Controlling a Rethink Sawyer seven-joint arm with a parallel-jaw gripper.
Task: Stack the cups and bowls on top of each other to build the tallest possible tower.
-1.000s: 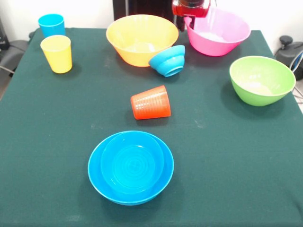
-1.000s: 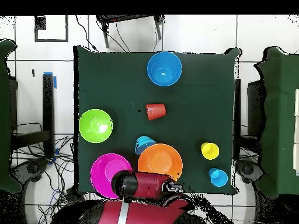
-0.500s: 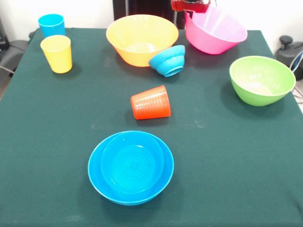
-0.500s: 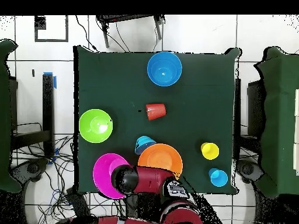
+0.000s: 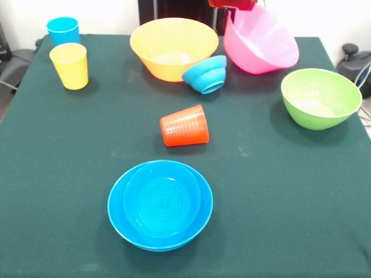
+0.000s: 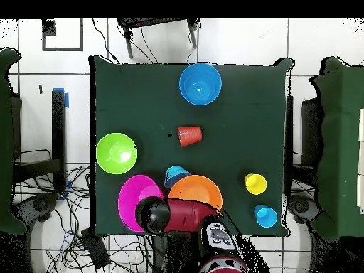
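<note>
Pink bowl [image 5: 264, 43], tilted at counter's far edge, rim under end effector [image 5: 232, 4]; pinch unconfirmed. Step: lifting. Next: carry onto nested blue bowls [image 5: 160, 204].

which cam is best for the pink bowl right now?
Front view. The pink bowl shows tilted, its opening, inside and outer wall all visible, with the gripper at its left rim. In the overhead view the pink bowl is only a magenta shape, partly covered by the arm, so its tilt is hard to read.
</note>
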